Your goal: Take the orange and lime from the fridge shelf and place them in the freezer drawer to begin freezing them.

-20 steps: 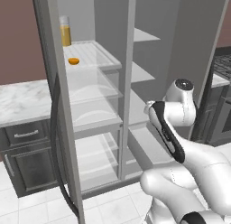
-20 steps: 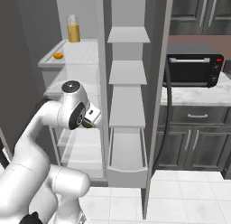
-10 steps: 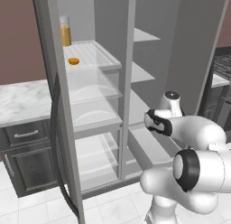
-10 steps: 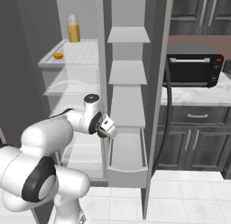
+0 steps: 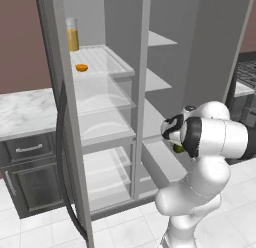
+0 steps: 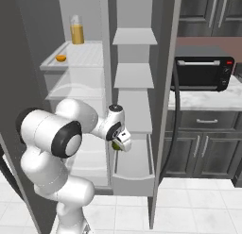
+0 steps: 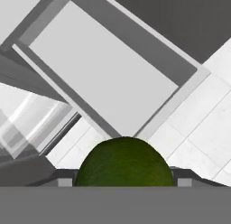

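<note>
The orange [image 5: 81, 67] [image 6: 61, 58] lies near the front left of the ridged white fridge shelf [image 5: 104, 59] [image 6: 87, 54]. My gripper [image 5: 176, 143] [image 6: 120, 141] [image 7: 122, 183] is shut on the dark-green lime [image 5: 178, 148] [image 6: 116, 145] [image 7: 124, 162]. It holds the lime low in the narrow right-hand compartment, above the pulled-out pale grey freezer drawer [image 5: 156, 161] [image 6: 133, 181]. In the hand view the drawer's bare floor [image 7: 103, 69] spreads out beyond the lime. The lime sits between both fingers.
A tall glass of orange juice [image 5: 73, 34] [image 6: 77, 30] stands at the back of the ridged shelf. Plain grey shelves [image 6: 133, 76] stack above the drawer. The open fridge door [image 5: 62, 122] stands at left; a black oven [image 6: 203, 72] sits on the right counter [image 6: 212, 100].
The arm has folded down and swung toward the right-hand compartment. The hand with the lime has dropped slightly to just above the drawer.
</note>
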